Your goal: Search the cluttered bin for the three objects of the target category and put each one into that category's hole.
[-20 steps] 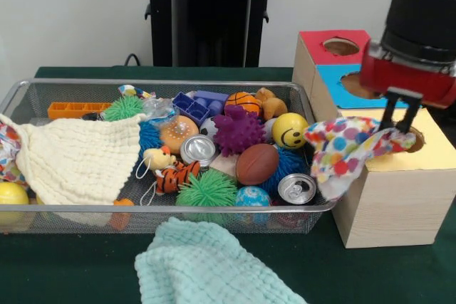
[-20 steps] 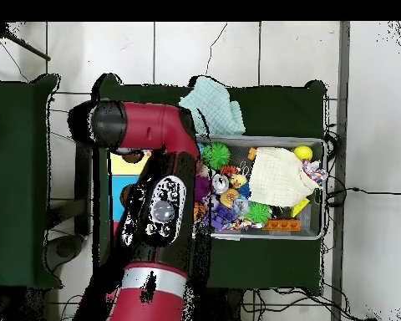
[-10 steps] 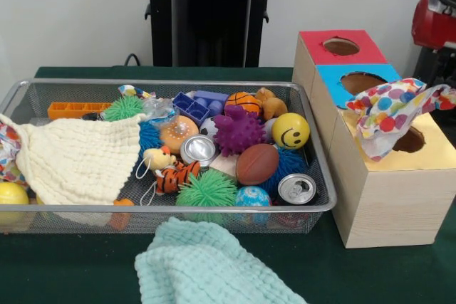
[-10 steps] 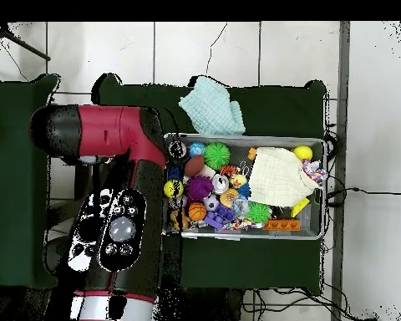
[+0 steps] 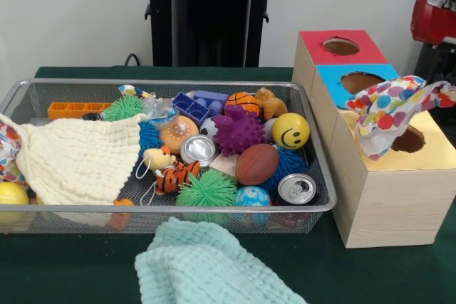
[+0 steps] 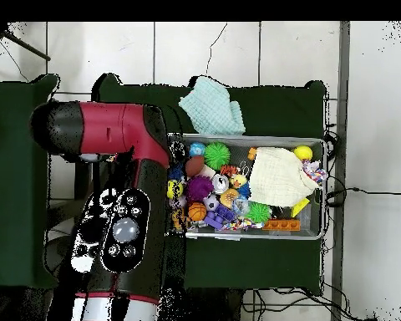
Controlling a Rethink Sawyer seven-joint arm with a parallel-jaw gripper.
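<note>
Wire bin (image 5: 313,208) crammed with balls, cans, a purple spiky ball (image 5: 238,131), a cream cloth (image 5: 78,154); mint cloth (image 5: 210,265) lying in front. Dotted cloth (image 5: 388,112), white with coloured spots, held by the gripper above the yellow part (image 5: 408,140) of the wooden box (image 5: 388,204). Red arm (image 6: 120,209) covering the box from overhead; gripper closed on the dotted cloth

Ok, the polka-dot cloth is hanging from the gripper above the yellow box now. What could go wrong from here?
1. The polka-dot cloth is draped over the yellow box's hole, mostly outside it, so it may not count as deposited and could slide off.
2. The bunched cloth could block that hole for the next cloth.
3. The cream cloth covers part of the wire bin, so lifting it might drag hidden items out.
</note>
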